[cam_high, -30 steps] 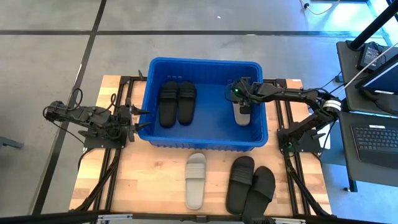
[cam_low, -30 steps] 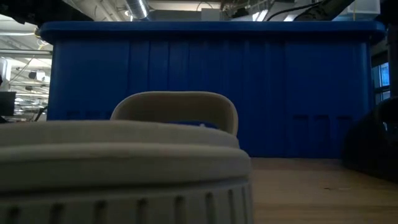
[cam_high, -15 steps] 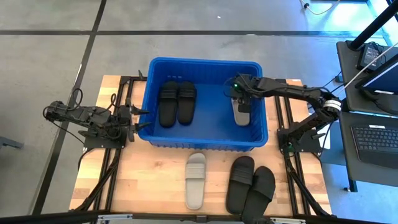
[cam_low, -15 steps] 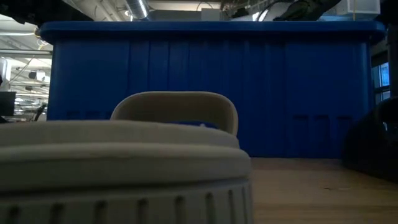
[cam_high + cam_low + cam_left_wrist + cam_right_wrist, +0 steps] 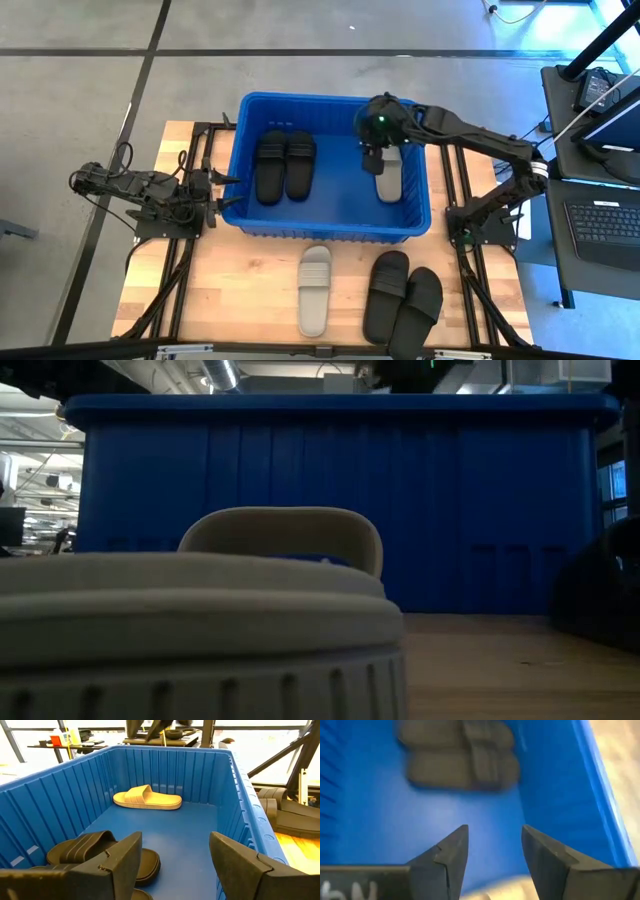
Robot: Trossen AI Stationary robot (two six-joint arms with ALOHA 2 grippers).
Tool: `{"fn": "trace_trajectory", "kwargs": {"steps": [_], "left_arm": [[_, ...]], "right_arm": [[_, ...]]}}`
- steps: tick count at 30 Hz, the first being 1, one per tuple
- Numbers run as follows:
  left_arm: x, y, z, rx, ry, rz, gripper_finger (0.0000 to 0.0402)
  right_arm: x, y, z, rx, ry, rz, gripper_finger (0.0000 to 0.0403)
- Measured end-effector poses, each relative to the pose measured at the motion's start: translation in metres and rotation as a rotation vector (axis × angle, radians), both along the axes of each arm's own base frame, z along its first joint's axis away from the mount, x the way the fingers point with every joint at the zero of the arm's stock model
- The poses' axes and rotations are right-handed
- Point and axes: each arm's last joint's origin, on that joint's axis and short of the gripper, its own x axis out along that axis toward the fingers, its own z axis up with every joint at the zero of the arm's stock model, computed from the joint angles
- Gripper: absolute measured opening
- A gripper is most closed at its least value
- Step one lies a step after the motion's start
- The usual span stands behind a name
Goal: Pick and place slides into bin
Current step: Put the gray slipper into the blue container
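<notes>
Inside bin [image 5: 330, 229]: two black slides [image 5: 284, 165]; one grey slide [image 5: 389, 178].

3 slides [image 5: 285, 166] in blue bin [image 5: 330, 230]; 3 outside.

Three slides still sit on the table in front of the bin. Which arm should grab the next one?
Probably right. The right gripper is empty and open over the bin, and the black pair lies on its side. The left gripper waits beside the bin.

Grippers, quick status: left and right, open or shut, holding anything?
Left gripper: open, empty, parked at the bin's left wall.
Right gripper: open, empty, above the grey slide lying in the bin.
</notes>
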Motion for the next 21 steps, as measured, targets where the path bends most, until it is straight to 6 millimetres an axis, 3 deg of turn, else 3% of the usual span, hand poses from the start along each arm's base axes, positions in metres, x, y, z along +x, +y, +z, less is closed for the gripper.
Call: {"fn": "trace_trajectory", "kwargs": {"steps": [7,21], "left_arm": [[0.000,0.000,0.000,0.000,0.000,0.000,0.0227],[0.000,0.000,0.000,0.001,0.001,0.000,0.0227]], "right_arm": [[0.016,0.059,0.034,0.022,-0.152,0.153,0.0184],[0.022,0.194,0.042,0.199,-0.309,0.442,0.0184]]}}
